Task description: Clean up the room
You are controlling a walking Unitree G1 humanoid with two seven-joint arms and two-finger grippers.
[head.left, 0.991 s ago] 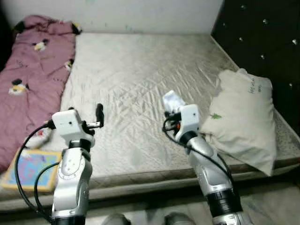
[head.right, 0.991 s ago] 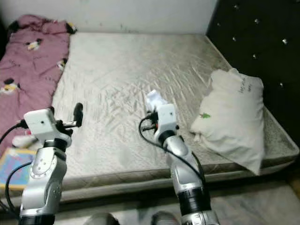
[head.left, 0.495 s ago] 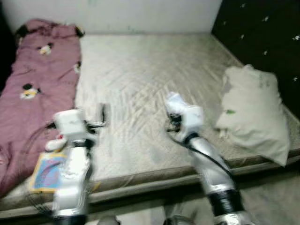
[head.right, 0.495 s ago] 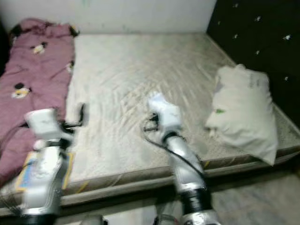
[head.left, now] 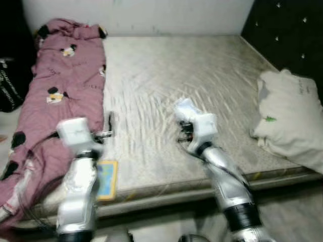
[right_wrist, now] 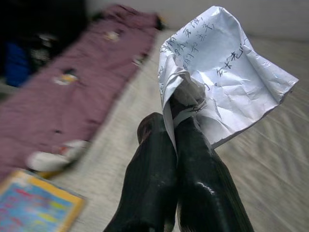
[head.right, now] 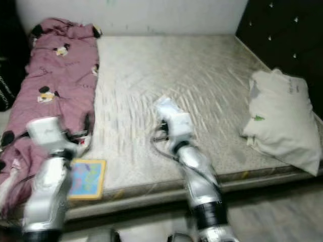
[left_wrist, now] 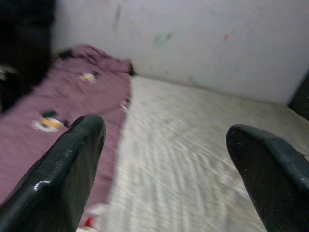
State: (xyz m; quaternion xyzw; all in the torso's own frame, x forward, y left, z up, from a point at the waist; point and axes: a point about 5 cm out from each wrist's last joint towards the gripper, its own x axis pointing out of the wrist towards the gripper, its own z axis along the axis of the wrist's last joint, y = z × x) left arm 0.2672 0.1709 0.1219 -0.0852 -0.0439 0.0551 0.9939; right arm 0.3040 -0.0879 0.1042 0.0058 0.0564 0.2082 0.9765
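Our right end effector (right_wrist: 176, 140) is clamped on a crumpled sheet of paper (right_wrist: 222, 82), holding it upright above the middle of the bed (head.left: 202, 65). Our left end effector (left_wrist: 169, 159) is spread open and empty, nearer the pink blanket (head.left: 60, 85) and the colourful book (head.left: 107, 179) lying near-left at the mattress edge. Both arms reach forward, elbows bent.
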